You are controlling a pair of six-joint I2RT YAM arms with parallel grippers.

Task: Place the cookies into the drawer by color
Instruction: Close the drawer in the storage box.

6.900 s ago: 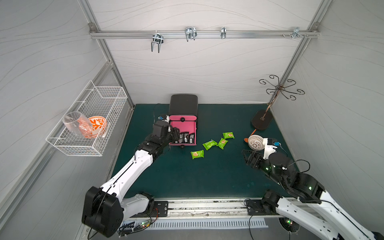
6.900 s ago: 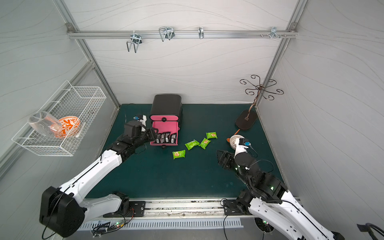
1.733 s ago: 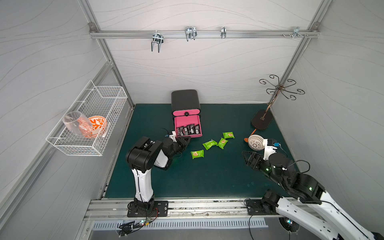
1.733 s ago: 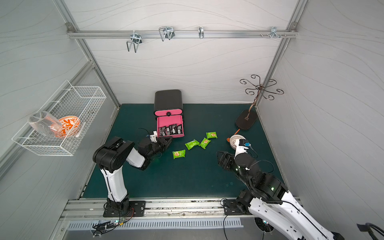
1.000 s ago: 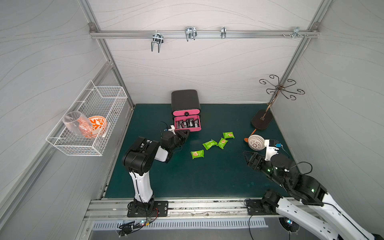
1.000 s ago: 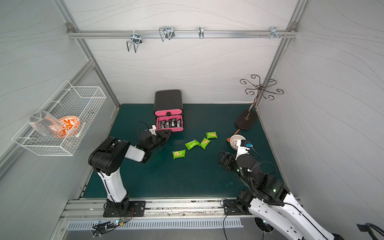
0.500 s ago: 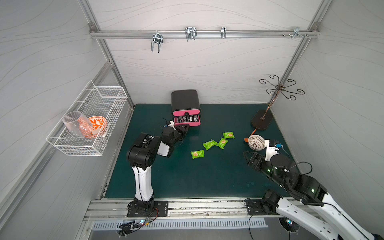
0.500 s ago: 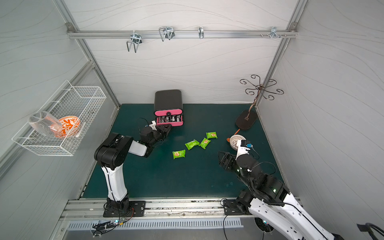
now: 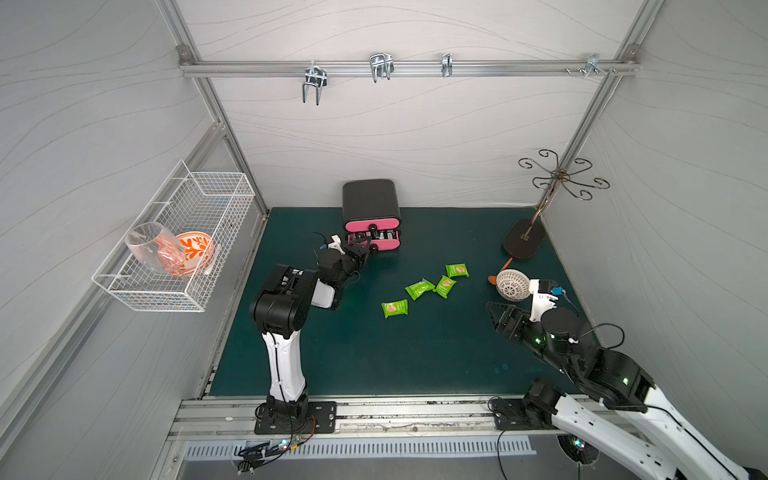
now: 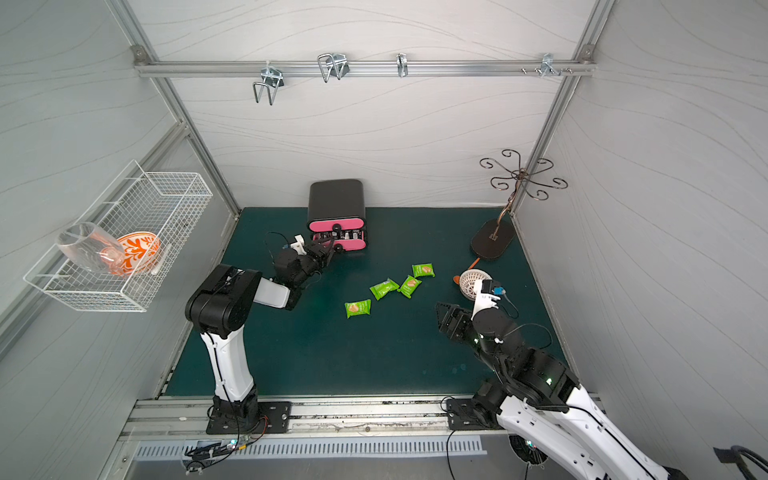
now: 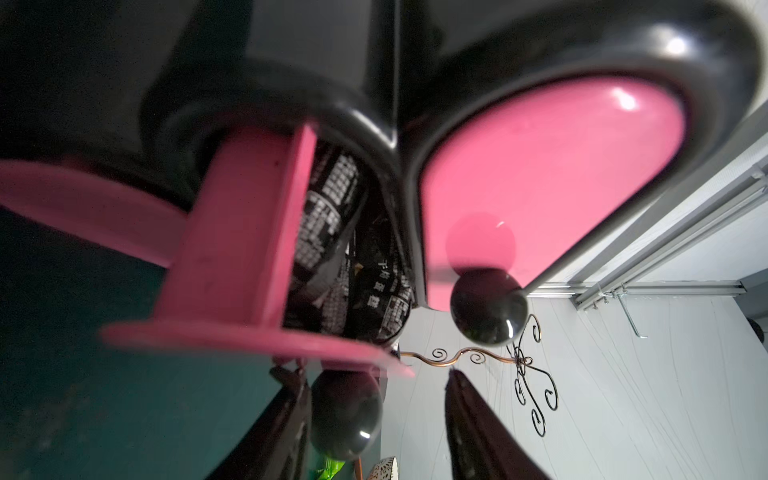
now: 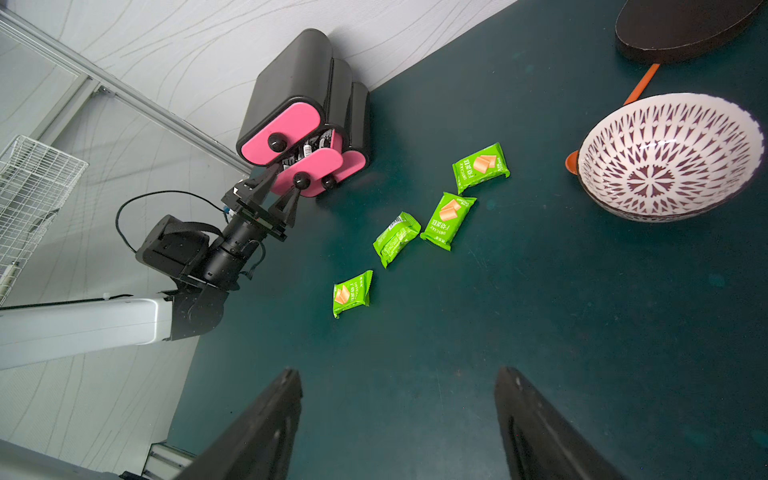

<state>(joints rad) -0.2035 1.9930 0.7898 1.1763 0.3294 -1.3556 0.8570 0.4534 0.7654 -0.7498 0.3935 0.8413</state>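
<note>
The left gripper (image 11: 370, 376), jaws parted, straddles without clamping the knob (image 11: 345, 411) of the middle drawer (image 12: 309, 172). That drawer stands slightly ajar in the cabinet (image 9: 370, 199) at the back of the desk (image 9: 374, 353) and holds black cookies (image 11: 328, 216). Four green cookies (image 10: 384, 288) lie loose mid-desk, and the right gripper (image 12: 397, 372) hovers wide and empty. Risk: a finger snagging the knob on retreat could drag the drawer out or shift the light cabinet.
</note>
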